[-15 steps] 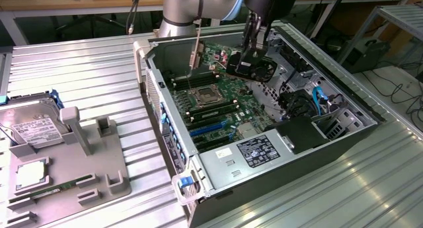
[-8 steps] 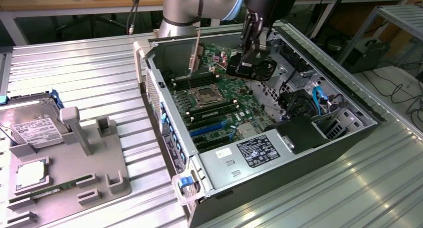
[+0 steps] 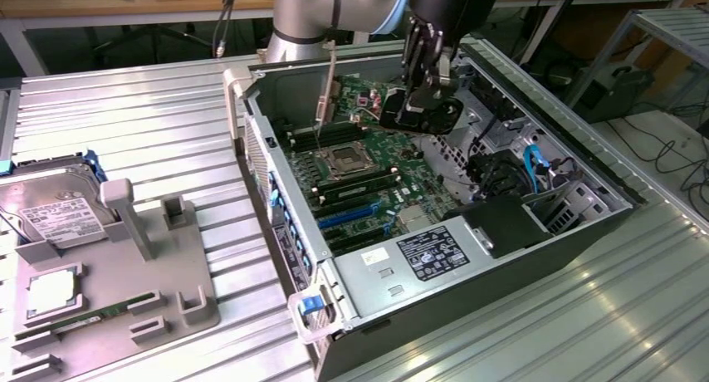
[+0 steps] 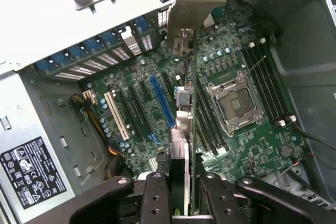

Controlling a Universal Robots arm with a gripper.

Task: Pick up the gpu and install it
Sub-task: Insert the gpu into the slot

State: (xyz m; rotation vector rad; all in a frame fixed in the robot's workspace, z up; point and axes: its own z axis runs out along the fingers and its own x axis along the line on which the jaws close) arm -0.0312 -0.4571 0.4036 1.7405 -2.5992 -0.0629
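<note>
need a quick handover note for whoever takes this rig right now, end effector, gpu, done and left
End effector: shut on the gpu, held edge-on.
Gpu: in the air inside the open case, above the motherboard, bracket end toward the case's rear wall. It is not in any slot.
Done: gpu picked up and carried into the case.
Left: seat it in an expansion slot; the blue slot and its neighbours are free.
</note>
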